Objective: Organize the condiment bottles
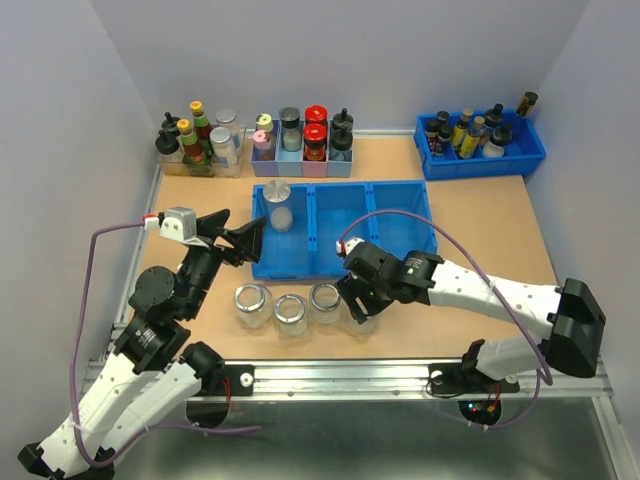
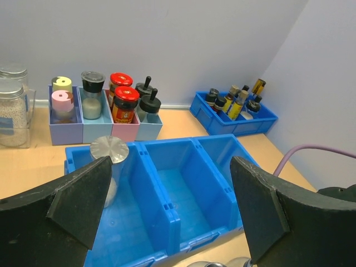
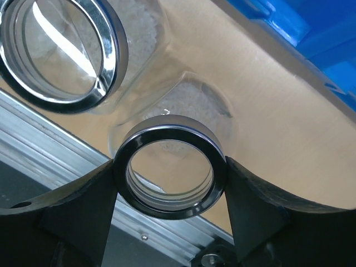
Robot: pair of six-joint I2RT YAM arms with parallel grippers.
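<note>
My right claw (image 1: 357, 300) is clamped on a fourth jar (image 3: 169, 172); both fingers (image 3: 83, 206) press the silver rim from either side. It sits just in front of the blue tray (image 1: 312, 225), level with the tray's middle compartment. I cannot tell whether its base rests on the surface (image 1: 480, 215) or hangs just above it. Three open jars (image 1: 252, 304) (image 1: 291, 314) (image 1: 326, 301) stand in a row along the tray's front wall. The nearest of them is just beside the held one, and I cannot tell whether the glass touches. That side is tight. On the far side of the held jar, along the tray's front, the wood is bare. The metal rail (image 1: 330, 372) runs close in front of the row.

My left claw (image 2: 171, 194) hangs with its fingers spread wide apart at the tray's front left corner, gripping nothing. The lidded jar (image 1: 279, 205) stands upright in the tray's left compartment, towards the back. The middle and right compartments hold nothing.

A purple cable (image 1: 470, 268) loops off the right arm over the tray's right compartment. Behind the tray, near the back wall, stand pastel holders (image 1: 300, 160) of capped bottles. A cluster of bottles (image 1: 195, 140) stands behind the tray's left end, and a blue bin (image 1: 480, 165) of dark bottles behind its right end.
</note>
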